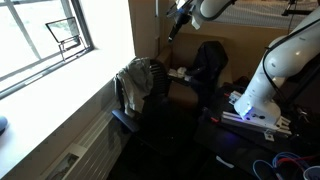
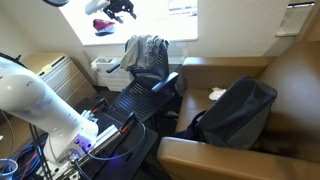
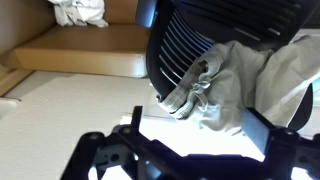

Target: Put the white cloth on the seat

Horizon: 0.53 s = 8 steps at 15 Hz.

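A whitish-grey cloth [image 1: 138, 80] hangs over the backrest of a black office chair [image 1: 158, 88]. It shows in both exterior views [image 2: 146, 50] and in the wrist view [image 3: 235, 88]. The chair's black seat [image 2: 138, 100] has nothing on it. My gripper [image 1: 180, 17] hangs high above the chair, apart from the cloth, and also shows in an exterior view [image 2: 120, 10]. In the wrist view its fingers [image 3: 195, 135] are spread wide with nothing between them. A second, small white cloth [image 3: 80, 12] lies on the brown sofa [image 3: 90, 50]; it also shows in an exterior view [image 2: 217, 93].
A black backpack [image 2: 240, 112] sits on the sofa beside the chair. The robot base [image 1: 255, 100] stands near cables. A window [image 1: 45, 35] and a radiator [image 2: 60, 72] line the wall.
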Tool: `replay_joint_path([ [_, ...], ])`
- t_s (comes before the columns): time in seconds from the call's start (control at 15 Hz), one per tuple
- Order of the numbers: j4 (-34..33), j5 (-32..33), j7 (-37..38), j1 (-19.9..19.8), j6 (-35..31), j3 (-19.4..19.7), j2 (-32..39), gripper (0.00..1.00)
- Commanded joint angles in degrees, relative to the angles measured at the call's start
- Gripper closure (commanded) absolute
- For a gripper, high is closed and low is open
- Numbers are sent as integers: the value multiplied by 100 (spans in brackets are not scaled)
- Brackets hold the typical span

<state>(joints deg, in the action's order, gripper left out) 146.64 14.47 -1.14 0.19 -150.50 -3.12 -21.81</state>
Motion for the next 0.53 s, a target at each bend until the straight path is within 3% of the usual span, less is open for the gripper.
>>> replay_joint_path([
  [0.0, -671, -1058, -1461, 630, -1192, 667, 1487, 0],
  [0.07, -1015, -1677, -1937, 953, -1161, 737, 1866, 0],
  [0.13, -371, -1052, -1317, 395, -1053, 484, 1111, 0],
  [0.27, -569, -1179, -1381, 463, -1103, 462, 1456, 0],
  [0.4, -539, -1055, -1226, 405, -1058, 434, 1306, 0],
  [0.47, -849, -1199, -1195, 481, -757, 398, 1632, 0],
])
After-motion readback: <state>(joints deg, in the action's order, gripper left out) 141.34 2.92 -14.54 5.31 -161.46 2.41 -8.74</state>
